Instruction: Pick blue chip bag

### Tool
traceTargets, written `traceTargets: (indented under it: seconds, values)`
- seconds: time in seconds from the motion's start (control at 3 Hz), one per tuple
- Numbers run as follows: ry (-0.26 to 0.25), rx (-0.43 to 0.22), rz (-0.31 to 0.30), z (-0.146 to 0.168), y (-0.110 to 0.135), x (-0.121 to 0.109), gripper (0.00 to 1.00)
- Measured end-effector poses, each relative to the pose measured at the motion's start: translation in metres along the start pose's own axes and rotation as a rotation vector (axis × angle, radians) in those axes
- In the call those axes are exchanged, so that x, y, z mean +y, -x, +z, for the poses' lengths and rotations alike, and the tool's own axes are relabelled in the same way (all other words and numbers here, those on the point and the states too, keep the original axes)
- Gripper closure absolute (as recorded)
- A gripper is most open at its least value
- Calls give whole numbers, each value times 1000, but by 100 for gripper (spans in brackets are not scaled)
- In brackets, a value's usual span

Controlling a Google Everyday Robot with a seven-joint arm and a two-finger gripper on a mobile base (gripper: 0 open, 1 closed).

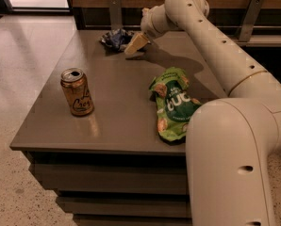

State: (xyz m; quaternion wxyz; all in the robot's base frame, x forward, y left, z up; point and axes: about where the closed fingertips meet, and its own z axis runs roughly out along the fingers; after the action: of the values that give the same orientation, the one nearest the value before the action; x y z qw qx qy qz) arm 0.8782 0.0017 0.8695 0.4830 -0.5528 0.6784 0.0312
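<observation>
A dark grey bench seen from the robot's side, with a cream-coloured arm reaching from the lower right across to the far edge. The blue chip bag lies at about 11 o'clock on the bench top, close to the back edge: a small, crumpled, dark blue foil packet with pale silvery patches. The claw sits just beside the bag, on its 3 o'clock side, with its tan tip angled down toward the bench. Whether it touches the bag cannot be told, but it is wide open, and nothing is seen held in it. The bag looks very light and soft, probably near empty. Its foil is likely slippery and will crush and slide rather than resist, so a push from the side may skate it toward the back edge. The raised, bunched folds in the middle of the bag look like the best place to pinch, from above rather than from the flat rim. Counted on the bench: one blue chip bag, one larger green snack bag at about 4 o'clock, and one upright, opened orange soda can at about 8 o'clock. There is one arm with one claw.
</observation>
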Motion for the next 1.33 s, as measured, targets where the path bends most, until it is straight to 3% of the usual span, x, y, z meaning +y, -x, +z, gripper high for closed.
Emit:
traceTargets:
  seconds: [0.33,1.33]
  values:
    - [10,6,19,11,-5,3,18]
    - [16,13,41,20,-11,9,87]
